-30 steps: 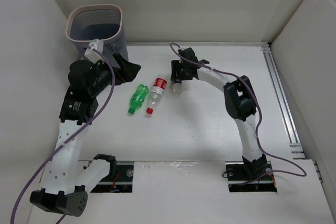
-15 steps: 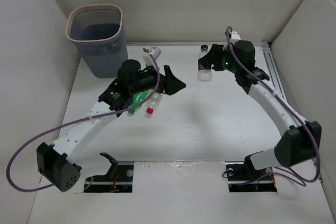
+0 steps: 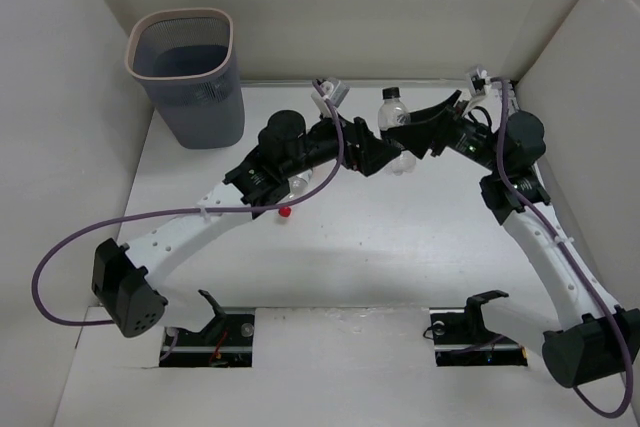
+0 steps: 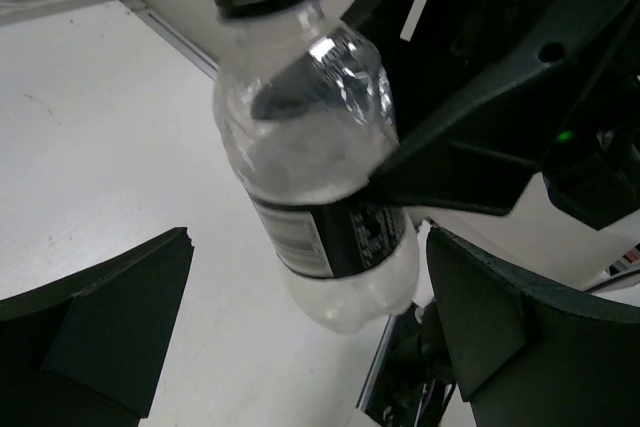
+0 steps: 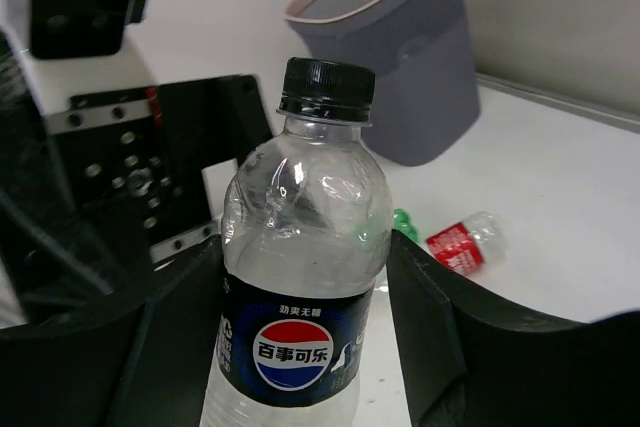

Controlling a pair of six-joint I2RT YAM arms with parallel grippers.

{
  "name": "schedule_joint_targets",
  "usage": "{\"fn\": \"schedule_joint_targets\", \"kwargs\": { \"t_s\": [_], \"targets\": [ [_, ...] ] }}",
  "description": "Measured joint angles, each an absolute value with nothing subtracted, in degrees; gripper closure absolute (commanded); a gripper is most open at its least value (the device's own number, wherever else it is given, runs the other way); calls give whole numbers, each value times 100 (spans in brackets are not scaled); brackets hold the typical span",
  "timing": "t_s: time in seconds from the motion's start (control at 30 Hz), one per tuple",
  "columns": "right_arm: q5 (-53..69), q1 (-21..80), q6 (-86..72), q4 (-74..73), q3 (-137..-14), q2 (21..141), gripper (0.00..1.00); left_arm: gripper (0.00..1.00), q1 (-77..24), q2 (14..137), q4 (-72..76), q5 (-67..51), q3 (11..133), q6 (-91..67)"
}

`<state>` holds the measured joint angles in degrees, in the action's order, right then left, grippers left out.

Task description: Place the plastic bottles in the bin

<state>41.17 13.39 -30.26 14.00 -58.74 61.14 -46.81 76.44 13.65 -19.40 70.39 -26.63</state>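
Right jaws clamp a black-capped bottle [image 5: 300, 247] over the counter's [image 3: 400, 247] far middle; left jaws, apart, face it closely. The bin [image 3: 200, 112] stands at the far-left corner, well apart.

Left arm [image 3: 200, 227] stretched forward and to the right, left claw [image 3: 380, 150] held wide open, right arm [image 3: 545, 237] raised and bent inward to the left, right claw [image 3: 405, 139] clamped on an upright clear bottle [image 5: 300, 247], the two claws set close together, facing each other.
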Motion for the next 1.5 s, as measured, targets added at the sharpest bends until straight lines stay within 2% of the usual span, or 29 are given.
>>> {"fn": "schedule_joint_targets", "kwargs": {
  "t_s": [0.33, 0.37, 0.47, 0.5, 0.53, 0.57, 0.6, 0.63, 0.67, 0.7, 0.8, 0.97, 1.1, 1.33, 1.5],
  "targets": [
    [4746, 1262, -4154, 2827, -5271, 5975, 100, 0, -4713, 8219, 2165, -2558, 7131, -2869],
    [4768, 1262, -4228, 2919, -5266, 5975, 100, 3, -4716, 8254, 2250, -2661, 7131, -2919],
    [4845, 1275, -4368, 3148, -5266, 5979, 100, 36, -4718, 8307, 2493, -2967, 7131, -3074],
    [4849, 1280, -4383, 3205, -5266, 5979, 98, 49, -4724, 8307, 2576, -3079, 7131, -3122],
    [4853, 1282, -4403, 3249, -5266, 5981, 95, 71, -4731, 8307, 2668, -3186, 7131, -3168],
    [4875, 1275, -4414, 3310, -5273, 5988, 85, 76, -4744, 8307, 2709, -3186, 7131, -3227],
    [4899, 1267, -4399, 3378, -5284, 5988, 63, 84, -4737, 8307, 2762, -3225, 7131, -3253],
    [4912, 1267, -4401, 3404, -5290, 5992, 7, 90, -4718, 8307, 2775, -3267, 7140, -3267],
    [4915, 1269, -4488, 3417, -5293, 5996, 0, 97, -4716, 8307, 2757, -3262, 7153, -3218],
    [4915, 1264, -4512, 3446, -5295, 5996, 0, 100, -4718, 8307, 2707, -3245, 7183, -3199],
    [5015, 1015, -4615, 3459, -5310, 5927, 0, 100, -4650, 8309, 2436, -3162, 7325, -3120],
    [5028, -207, -4630, 3205, -5280, 5655, 0, 100, -3946, 8309, 1706, -2845, 7959, -2956],
    [4998, -760, -4580, 2902, -5070, 5446, 0, 100, -3081, 8318, 1002, -2423, 8709, -2742],
    [4866, -819, -4244, 2263, -4668, 5347, 0, 100, -1127, 8672, 362, -2014, 10020, -2703],
    [4821, -816, -3988, 1957, -4491, 5354, 0, 100, 233, 9500, 174, -2099, 10847, -2976]
  ]
}}
